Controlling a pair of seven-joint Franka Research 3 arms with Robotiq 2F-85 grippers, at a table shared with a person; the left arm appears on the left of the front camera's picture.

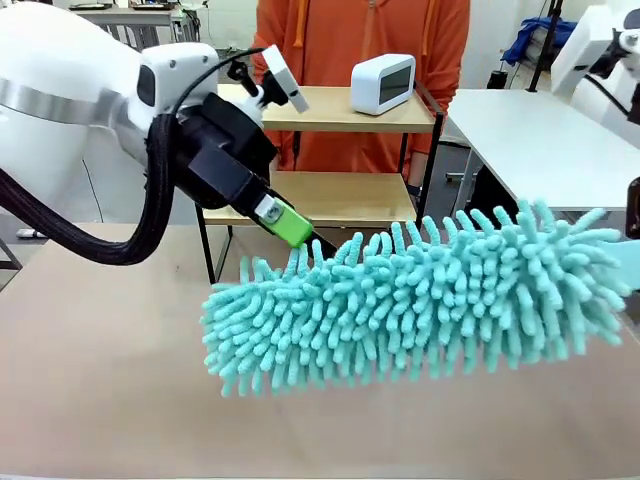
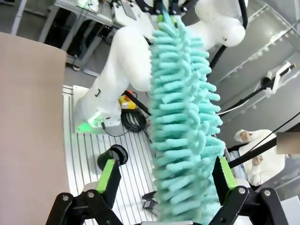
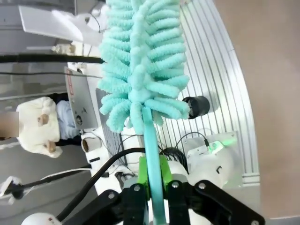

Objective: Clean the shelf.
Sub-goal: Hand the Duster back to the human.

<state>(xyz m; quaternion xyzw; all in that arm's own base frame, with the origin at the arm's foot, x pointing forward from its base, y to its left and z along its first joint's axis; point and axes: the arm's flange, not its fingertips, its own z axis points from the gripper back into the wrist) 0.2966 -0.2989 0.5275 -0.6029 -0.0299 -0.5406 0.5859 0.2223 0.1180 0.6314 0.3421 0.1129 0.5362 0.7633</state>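
R gripper [image 3: 153, 174] clamped tight on the thin handle [image 3: 151, 136] of a fluffy teal duster [image 3: 140, 61], a pad on either side; head runs straight away from it. L gripper [image 2: 166, 176] spread wide, fingers [image 2: 107, 174] straddling the head's tip, one pad against the fluff, the other clear. Front view: duster held roughly level above brown table [image 1: 100, 390], L gripper at its left end. Shelf [image 1: 330, 118] upright at table's far side, behind duster, w/ white device [image 1: 383, 82] on top board; person [image 1: 360, 30] in orange just beyond.
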